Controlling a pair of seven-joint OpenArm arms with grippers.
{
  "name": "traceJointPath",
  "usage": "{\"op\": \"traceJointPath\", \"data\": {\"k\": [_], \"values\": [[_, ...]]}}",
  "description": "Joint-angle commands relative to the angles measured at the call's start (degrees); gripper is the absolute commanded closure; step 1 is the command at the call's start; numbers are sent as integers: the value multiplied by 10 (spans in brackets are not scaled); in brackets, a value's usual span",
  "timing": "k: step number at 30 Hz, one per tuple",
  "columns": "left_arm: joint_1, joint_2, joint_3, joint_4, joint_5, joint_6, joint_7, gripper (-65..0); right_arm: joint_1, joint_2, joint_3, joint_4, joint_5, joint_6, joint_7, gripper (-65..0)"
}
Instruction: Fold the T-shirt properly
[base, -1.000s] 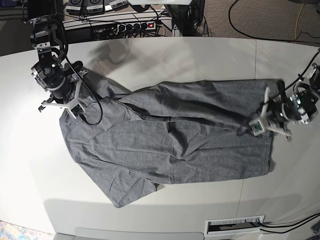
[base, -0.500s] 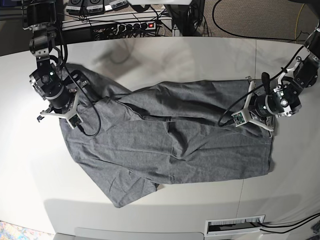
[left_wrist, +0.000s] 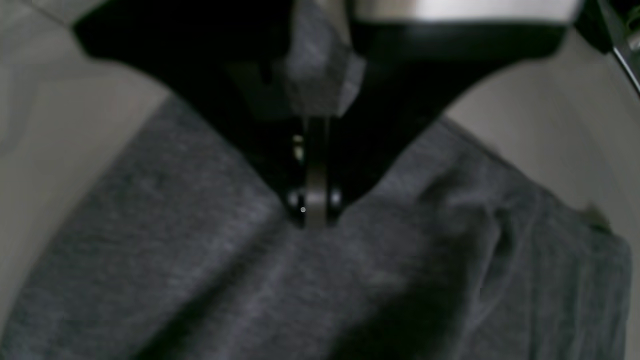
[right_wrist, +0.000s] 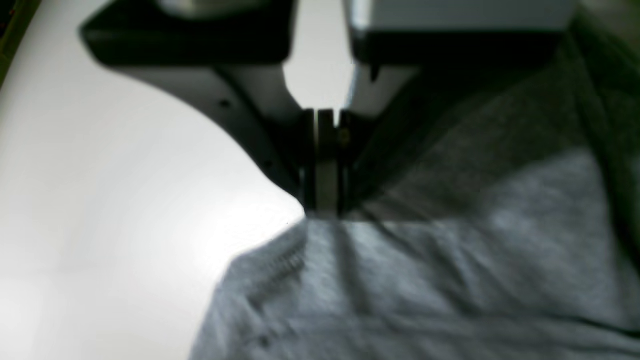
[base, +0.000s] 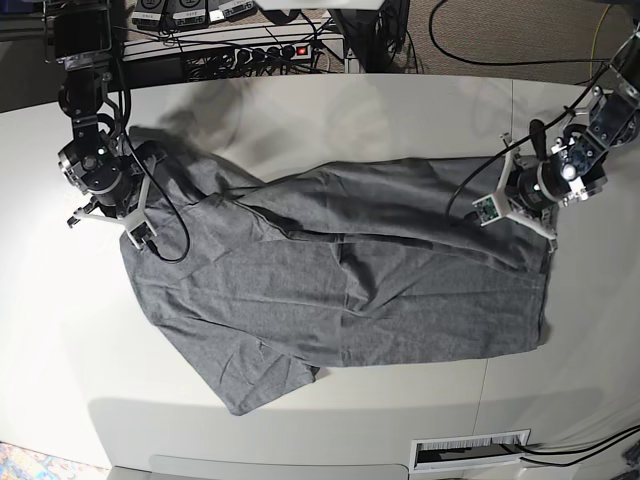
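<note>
While both grippers' fingers (left_wrist: 303, 210) pinch grey T-shirt (base: 400, 295), cables (base: 440, 35) behind, white slotted bracket (base: 468, 452) in front.

The 2 arms' upper parts (base: 88, 45) (base: 622, 100) leave the base view; shirt (right_wrist: 425, 280) under the right hand (right_wrist: 322, 212) is blurred.

From my base view, the T-shirt (base: 265, 300) reads plain grey, with darker grey along its creases. Near the right gripper (base: 145, 240) I see a pale, whitish table (base: 60, 330); the left gripper (base: 487, 212) shows me black and silvery parts.
</note>
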Motion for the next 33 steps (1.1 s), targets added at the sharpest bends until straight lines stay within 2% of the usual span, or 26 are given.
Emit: {"op": "traceJointPath", "data": {"k": [1, 6, 13, 19, 22, 26, 30, 33], "values": [[25, -18, 10, -14, 10, -35, 80, 0, 8, 10, 5, 7, -1, -5, 2, 0], [52, -46, 10, -14, 11, -32, 80, 0, -7, 10, 5, 7, -1, -5, -12, 0], [56, -45, 10, -12, 8, -32, 60, 0, -16, 10, 5, 41, 0, -6, 16, 0], [56, -43, 10, -12, 4, -32, 60, 0, -16, 5, 5, 106, 110, -5, 27, 0], [56, -44, 10, -12, 5, -32, 60, 0, -17, -19, 5, 105, 118, 11, 36, 0], [54, -40, 10, -11, 5, -32, 59, 0, -17, -50, 5, 69, 118, 26, 48, 0], [54, -39, 10, -11, 5, -32, 60, 0, -17, -53, -2, 6, 115, 34, 69, 0], [54, -39, 10, -11, 5, -32, 66, 0, -17, -53, -2, -16, 110, 34, 56, 0]]}}
